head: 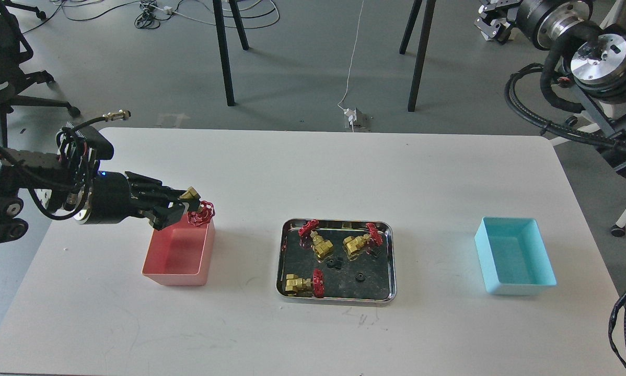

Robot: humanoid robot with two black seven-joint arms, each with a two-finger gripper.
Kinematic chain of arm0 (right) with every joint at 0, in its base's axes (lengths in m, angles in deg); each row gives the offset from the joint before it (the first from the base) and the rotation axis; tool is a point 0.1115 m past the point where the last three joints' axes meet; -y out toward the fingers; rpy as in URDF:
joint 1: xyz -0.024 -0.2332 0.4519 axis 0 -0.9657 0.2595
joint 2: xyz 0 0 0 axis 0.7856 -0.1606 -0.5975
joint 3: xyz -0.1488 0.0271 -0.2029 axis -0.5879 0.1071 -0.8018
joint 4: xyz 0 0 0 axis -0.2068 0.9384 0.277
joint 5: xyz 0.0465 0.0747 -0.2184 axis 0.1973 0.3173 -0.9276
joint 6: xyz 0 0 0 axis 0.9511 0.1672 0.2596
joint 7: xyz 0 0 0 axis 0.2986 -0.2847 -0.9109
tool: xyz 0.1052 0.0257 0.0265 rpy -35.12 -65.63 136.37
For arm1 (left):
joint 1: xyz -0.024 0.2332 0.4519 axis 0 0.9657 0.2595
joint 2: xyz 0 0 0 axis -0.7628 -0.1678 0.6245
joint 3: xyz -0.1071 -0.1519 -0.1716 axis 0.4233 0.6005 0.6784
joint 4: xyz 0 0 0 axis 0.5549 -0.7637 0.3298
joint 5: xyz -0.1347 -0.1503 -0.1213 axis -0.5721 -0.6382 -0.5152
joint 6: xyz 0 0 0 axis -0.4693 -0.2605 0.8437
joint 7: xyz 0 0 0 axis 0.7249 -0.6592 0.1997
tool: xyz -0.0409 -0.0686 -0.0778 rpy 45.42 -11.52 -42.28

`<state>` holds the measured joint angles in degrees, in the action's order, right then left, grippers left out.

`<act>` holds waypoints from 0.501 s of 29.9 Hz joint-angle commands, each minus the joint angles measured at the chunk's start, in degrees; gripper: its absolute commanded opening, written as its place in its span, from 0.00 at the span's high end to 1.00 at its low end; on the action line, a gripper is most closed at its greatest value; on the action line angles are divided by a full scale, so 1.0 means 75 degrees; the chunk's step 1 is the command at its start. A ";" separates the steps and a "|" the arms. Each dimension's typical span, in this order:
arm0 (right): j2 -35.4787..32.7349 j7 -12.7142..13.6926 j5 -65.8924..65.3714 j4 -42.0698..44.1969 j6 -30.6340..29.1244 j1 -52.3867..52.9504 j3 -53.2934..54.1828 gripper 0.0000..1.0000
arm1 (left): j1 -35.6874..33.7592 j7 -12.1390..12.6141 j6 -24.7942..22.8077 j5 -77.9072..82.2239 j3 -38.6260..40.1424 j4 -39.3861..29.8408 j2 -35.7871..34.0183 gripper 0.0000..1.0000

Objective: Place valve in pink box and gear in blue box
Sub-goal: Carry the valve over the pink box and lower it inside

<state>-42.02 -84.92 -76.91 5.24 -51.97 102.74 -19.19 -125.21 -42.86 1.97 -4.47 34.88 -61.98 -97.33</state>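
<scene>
Valve: a small brass-gold valve with a red spoked handwheel (198,209) is held above the far right corner of the salmon-pink plastic bin (162,274).
Left gripper: the left gripper (183,204) is closed on the valve body.
Right gripper: the right gripper (493,23) is raised far off; its opening cannot be told.
Gears: tiny black toothed gears (335,263) are left in the shiny steel tray (280,261); the light cyan bin (522,287) is empty.
Risk: if released here, the valve could strike the rim and fall outside.
</scene>
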 commanded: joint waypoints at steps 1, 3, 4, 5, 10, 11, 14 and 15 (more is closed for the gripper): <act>0.0007 0.0001 0.0000 0.0001 -0.0001 -0.0071 -0.0003 0.00 | 0.0411 0.0000 0.0003 0.0003 0.0034 0.0532 0.0101 0.78; -0.0005 0.0001 0.0011 -0.0011 -0.0001 -0.0071 0.0009 0.00 | 0.0587 0.0000 0.0003 0.0003 0.0034 0.0848 0.0230 0.78; -0.0017 0.0012 0.0011 -0.0011 -0.0001 -0.0071 0.0009 0.00 | 0.0635 0.0000 0.0003 0.0003 0.0034 0.0954 0.0277 0.78; -0.0028 0.0012 0.0011 -0.0011 -0.0001 -0.0082 0.0009 0.00 | 0.0705 0.0000 0.0003 0.0003 0.0034 0.1036 0.0323 0.78; -0.0075 0.0012 0.0011 -0.0011 -0.0013 -0.0199 0.0032 0.00 | 0.0939 0.0000 0.0003 0.0003 0.0034 0.1213 0.0347 0.78; -0.0075 0.0012 0.0011 -0.0011 -0.0013 -0.0234 0.0032 0.00 | 0.0998 0.0000 -0.0008 0.0003 0.0034 0.1213 0.0359 0.78; -0.0052 0.0001 0.0011 -0.0023 -0.0013 -0.0363 0.0067 0.00 | 0.1220 0.0000 0.0003 -0.0009 0.0034 0.1352 0.0616 0.78; -0.0040 0.0012 0.0011 -0.0023 -0.0013 -0.0387 0.0079 0.00 | 0.1302 0.0000 0.0015 -0.0009 0.0034 0.1493 0.0779 0.78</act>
<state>-42.52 -84.83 -76.82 5.13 -52.07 100.51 -18.82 -116.99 -42.86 1.99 -4.44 35.15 -52.50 -93.86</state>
